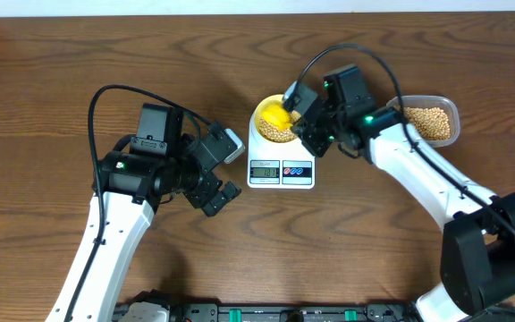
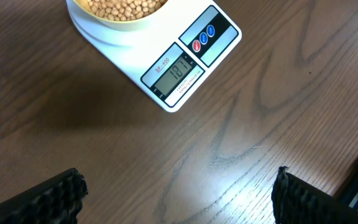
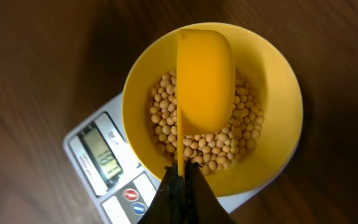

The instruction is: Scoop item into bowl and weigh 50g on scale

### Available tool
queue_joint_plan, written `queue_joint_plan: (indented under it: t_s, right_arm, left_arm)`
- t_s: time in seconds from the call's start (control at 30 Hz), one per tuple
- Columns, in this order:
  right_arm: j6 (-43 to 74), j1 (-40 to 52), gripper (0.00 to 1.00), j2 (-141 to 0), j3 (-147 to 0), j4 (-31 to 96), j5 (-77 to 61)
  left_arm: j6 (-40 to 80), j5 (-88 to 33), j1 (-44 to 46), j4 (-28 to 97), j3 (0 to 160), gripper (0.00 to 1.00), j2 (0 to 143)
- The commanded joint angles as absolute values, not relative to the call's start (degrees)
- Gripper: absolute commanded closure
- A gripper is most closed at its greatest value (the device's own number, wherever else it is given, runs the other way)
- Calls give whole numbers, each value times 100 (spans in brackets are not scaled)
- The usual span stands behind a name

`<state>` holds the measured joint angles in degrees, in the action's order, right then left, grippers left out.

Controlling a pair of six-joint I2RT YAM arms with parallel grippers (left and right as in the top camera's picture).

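The white scale (image 1: 281,166) sits at the table's middle with the yellow bowl (image 1: 275,121) on its platform. Tan beans (image 3: 219,130) cover the bowl's bottom. My right gripper (image 3: 180,177) is shut on the thin handle of a bright yellow measuring spoon (image 3: 205,78), which is turned over above the beans inside the bowl (image 3: 272,81). The scale's display (image 2: 178,70) is lit in the left wrist view. My left gripper (image 2: 179,196) hangs open over bare wood, below and to the left of the scale (image 2: 166,62). Nothing lies between its fingers.
A clear plastic tub (image 1: 433,121) holding more beans stands at the right, behind my right arm. Cables loop over both arms. Dark hardware runs along the table's front edge.
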<state>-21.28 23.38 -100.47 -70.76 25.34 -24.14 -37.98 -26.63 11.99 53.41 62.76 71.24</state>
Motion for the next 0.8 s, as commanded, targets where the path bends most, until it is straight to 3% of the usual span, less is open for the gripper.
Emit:
queue_joint_plan:
  t_s: [0.0,0.77]
  right_arm:
    - [-1592,2086,99,-10040,-7203,2591,-3218]
    - [-2862,2445,99,-10082,-7199,2335,-989]
  left_arm:
    - [-3894,-2672,1168,5352,6381,2,7107]
    - [-3894,-2670,1168,5352,6381,2,7107]
